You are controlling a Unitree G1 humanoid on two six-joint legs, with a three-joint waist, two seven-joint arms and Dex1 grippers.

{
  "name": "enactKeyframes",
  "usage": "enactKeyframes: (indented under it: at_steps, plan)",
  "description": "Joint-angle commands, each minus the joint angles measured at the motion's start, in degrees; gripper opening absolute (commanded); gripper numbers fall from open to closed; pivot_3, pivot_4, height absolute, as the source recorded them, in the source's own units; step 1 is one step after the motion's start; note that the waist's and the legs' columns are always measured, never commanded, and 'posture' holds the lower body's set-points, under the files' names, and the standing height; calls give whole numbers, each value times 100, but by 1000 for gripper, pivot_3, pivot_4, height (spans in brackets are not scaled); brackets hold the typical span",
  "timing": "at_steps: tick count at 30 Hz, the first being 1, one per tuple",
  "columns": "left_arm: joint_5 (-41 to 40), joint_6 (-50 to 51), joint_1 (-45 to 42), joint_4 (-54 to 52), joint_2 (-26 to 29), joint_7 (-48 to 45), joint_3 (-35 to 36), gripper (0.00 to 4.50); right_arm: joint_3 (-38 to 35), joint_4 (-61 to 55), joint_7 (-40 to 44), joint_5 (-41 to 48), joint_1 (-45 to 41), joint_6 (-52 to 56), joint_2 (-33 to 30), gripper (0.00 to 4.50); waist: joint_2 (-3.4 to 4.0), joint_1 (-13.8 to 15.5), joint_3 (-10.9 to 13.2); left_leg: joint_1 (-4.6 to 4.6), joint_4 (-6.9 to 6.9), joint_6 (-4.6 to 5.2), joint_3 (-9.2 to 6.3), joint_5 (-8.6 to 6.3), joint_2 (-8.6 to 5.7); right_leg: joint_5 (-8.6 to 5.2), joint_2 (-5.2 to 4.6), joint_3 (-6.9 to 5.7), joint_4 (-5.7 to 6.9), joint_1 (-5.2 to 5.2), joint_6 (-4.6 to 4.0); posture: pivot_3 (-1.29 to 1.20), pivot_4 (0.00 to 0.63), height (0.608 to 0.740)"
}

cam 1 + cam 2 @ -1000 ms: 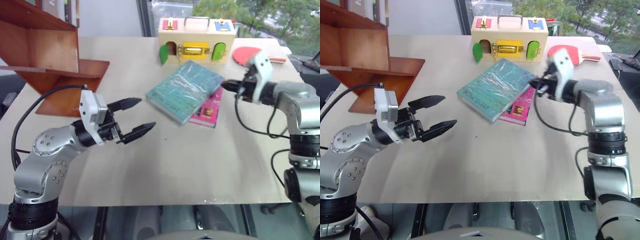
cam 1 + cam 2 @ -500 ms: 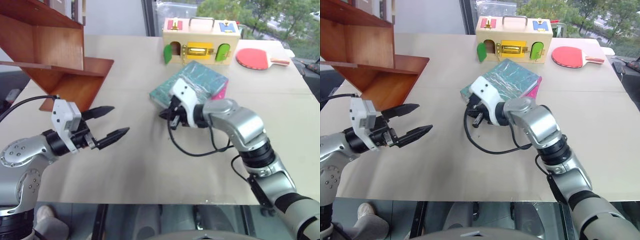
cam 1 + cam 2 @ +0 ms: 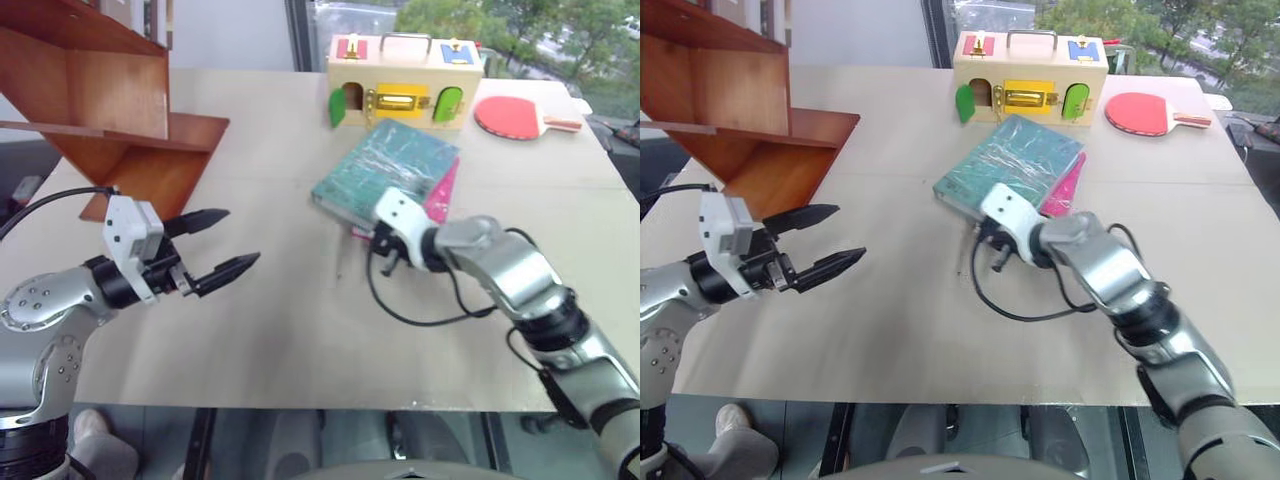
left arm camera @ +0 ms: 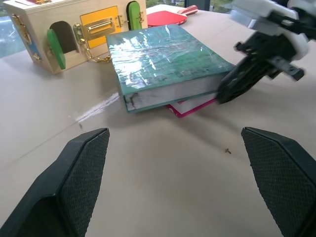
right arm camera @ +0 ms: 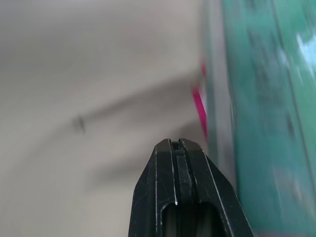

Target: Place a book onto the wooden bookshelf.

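The teal-green book (image 3: 388, 175) lies flat on the table, resting on a smaller pink book (image 3: 444, 193). My right gripper (image 3: 376, 243) is shut and empty, low over the table, with its tip at the stack's near corner where the page edges (image 4: 168, 94) show. Whether it touches the stack I cannot tell. In the right wrist view the shut fingers (image 5: 177, 163) point along the teal cover beside the pink edge. My left gripper (image 3: 243, 237) stands wide open and empty, level, well left of the books. The wooden bookshelf (image 3: 100, 110) stands at the table's far left.
A pale wooden toy box (image 3: 403, 78) with coloured doors stands behind the books. A red paddle (image 3: 512, 115) lies to its right. A black cable (image 3: 420, 310) hangs from my right wrist onto the table.
My right gripper swept from the right of the books across to their near side and sank to the table, now at the stack's near corner. My left gripper drifted slightly left.
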Motion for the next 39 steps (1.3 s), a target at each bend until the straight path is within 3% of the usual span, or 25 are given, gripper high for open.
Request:
enactKeyframes:
  at_steps: [1,5,9,13,21,26,30,33,39]
  plan:
    - [44,-149,-232,78,14,-61,-116,4500,-449,-641,113,275,295,278,-331,35,0,-17,0,2,0,0,0,0,0,0,1,1,3,0,0,0,150,740]
    - [96,-213,-415,250,-16,-104,-282,4500,-1492,-886,103,1109,-4,641,469,35,-1,-115,2,7,0,-1,2,0,6,0,13,12,11,0,0,0,150,740]
    - [157,-267,-577,397,-34,-129,-401,4500,-1490,67,-502,828,-956,137,1246,35,1,-119,3,10,0,-1,2,1,9,0,15,11,12,-2,0,0,150,740]
    - [210,-312,-634,436,-53,-127,-422,4500,-996,2585,-968,5,-2094,-1457,1901,35,-9,-74,-3,8,1,0,1,0,6,0,7,2,6,-3,0,0,150,740]
    - [150,-293,-28,-157,-179,244,20,4500,-1270,7375,-1422,-567,-4126,-3891,3335,35,-11,-88,1,-38,-6,-11,13,7,6,2,5,14,17,-62,-2,0,150,740]
    - [80,-229,458,-617,-306,517,269,4500,-1079,8819,-1508,-1089,-4554,-4393,3772,35,-13,-95,1,-72,-6,-28,18,18,10,2,6,15,25,-99,-4,0,150,740]
    - [18,-199,630,-810,-339,655,356,4500,-510,9154,-1031,-1824,-4432,-4709,3767,35,-14,-55,1,-72,0,-6,12,4,0,2,-4,7,42,-99,-5,0,150,740]
    - [23,-245,681,-762,-353,669,373,4500,-233,8892,58,-2033,-4344,-4547,3596,35,-15,-58,0,-69,10,-6,10,4,-5,2,-8,6,60,-98,-5,0,150,740]
    - [103,-318,400,-527,-411,648,99,4500,11,6989,1021,-2175,-3675,-3604,3023,35,-16,-34,0,-66,17,-10,3,7,-3,1,-3,4,81,-103,-6,0,150,740]
